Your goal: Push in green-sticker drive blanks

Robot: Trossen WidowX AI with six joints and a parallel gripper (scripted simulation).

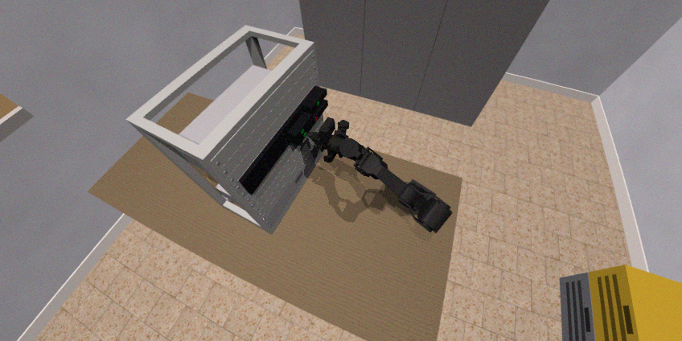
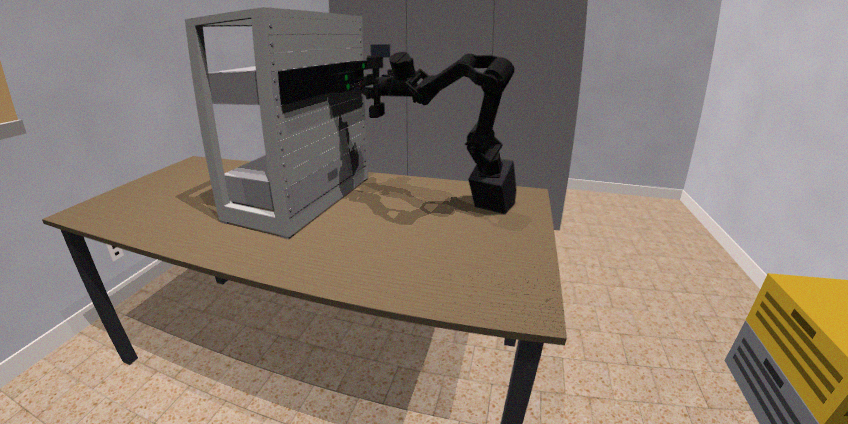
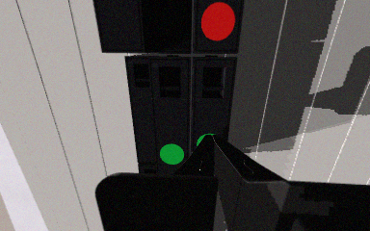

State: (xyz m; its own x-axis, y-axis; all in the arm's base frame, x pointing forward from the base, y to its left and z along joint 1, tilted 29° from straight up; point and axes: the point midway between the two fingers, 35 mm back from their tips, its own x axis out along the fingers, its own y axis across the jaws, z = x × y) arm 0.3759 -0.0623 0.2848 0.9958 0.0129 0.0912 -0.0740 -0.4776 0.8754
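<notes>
The grey rack [image 1: 207, 147] [image 2: 268, 140] holds a black storage chassis [image 1: 260, 172] [image 2: 303, 86]. A red-sticker blank [image 1: 315, 119] [image 3: 218, 21] stands out near its far end. Above it a green-sticker blank [image 1: 318, 103] [image 2: 363, 65] stands out; its sticker is outside the wrist view. Nearer the middle are two neighbouring green-sticker blanks, an upper one [image 1: 301, 131] [image 2: 346, 77] [image 3: 171, 154] and a lower one [image 2: 348, 86] [image 3: 203, 140]. My gripper [image 3: 211, 141] is shut and empty. Its tips overlap the lower green sticker and partly hide it; contact cannot be told.
Grey panels [image 3: 76, 96] lie above and below the chassis. The rack and arm base [image 2: 492, 187] stand on a wooden table [image 2: 416, 277]. A grey cabinet [image 1: 406, 26] [image 2: 446, 21] stands behind. A yellow and grey box [image 1: 651, 299] [image 2: 815, 306] is at the right.
</notes>
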